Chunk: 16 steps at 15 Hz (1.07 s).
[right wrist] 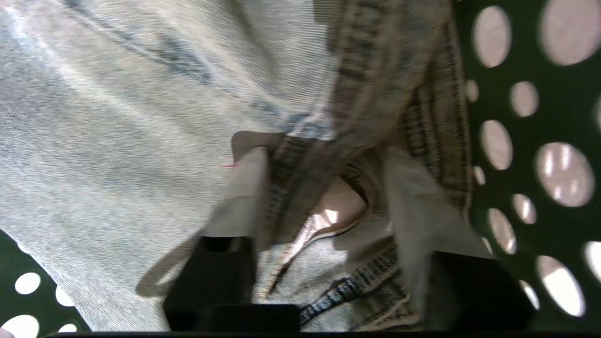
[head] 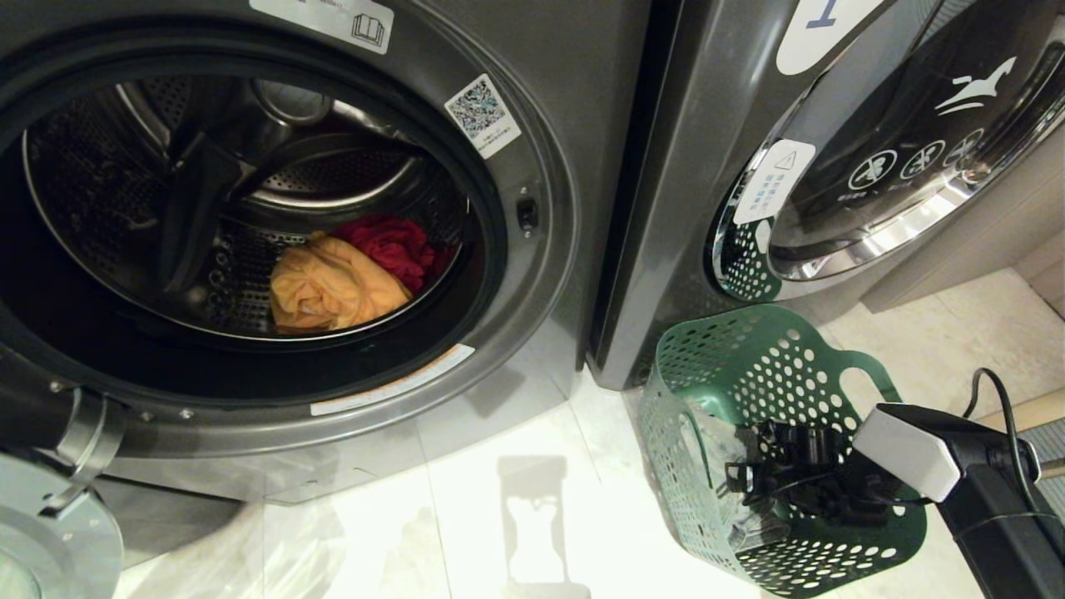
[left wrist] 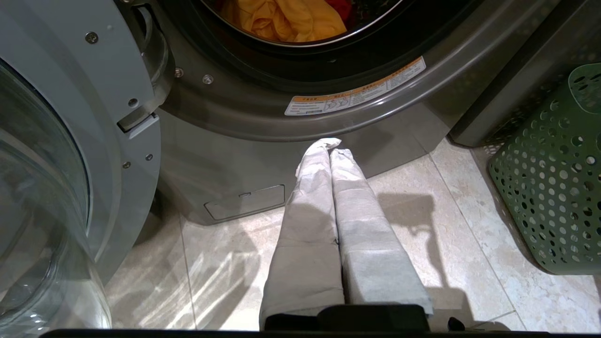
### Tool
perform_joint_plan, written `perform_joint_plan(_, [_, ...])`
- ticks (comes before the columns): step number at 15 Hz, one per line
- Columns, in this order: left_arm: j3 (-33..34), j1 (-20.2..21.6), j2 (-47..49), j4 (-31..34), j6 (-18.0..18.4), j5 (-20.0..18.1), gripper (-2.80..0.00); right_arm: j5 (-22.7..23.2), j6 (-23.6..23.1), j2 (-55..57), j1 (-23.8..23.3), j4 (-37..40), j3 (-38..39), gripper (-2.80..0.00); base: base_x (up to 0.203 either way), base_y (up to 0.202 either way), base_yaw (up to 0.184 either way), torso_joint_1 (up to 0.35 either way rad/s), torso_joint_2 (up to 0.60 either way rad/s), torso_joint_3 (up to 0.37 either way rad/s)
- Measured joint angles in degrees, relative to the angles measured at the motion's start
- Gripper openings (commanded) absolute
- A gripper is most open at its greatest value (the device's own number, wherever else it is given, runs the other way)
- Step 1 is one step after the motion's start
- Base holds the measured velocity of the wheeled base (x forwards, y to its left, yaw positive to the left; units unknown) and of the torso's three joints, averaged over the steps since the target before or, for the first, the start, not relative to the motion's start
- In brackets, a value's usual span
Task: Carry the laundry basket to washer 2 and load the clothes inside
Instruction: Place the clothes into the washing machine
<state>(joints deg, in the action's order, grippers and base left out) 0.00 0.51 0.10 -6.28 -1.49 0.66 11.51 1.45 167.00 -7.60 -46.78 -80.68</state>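
A pale, marbled tile floor (head: 466, 516) is carrying everything here — light is glaring off it and a shadow is falling across its middle. Two dark grey washers are standing on it side by side: the open washer (head: 549, 274) on the left, its closed neighbour (head: 691, 208) on the right. The green laundry basket (head: 707, 433) is sitting on the tiles just in front of that neighbour — close to its lower corner.

Two washers (head: 333, 249) (head: 832, 166), one laundry basket (head: 749, 374), three garments (head: 333, 287) (head: 395, 245) (right wrist: 141, 117), and two tools (left wrist: 328, 145) (right wrist: 319, 183).
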Motion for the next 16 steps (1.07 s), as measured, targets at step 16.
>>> perform_joint_plan(16, [0.0,0.0,0.0,0.0,0.0,0.0,-2.8,-1.3,3.7,-29.9,1.8,0.2,29.3,-2.8,0.0,0.0,0.0,0.0,0.0,0.0])
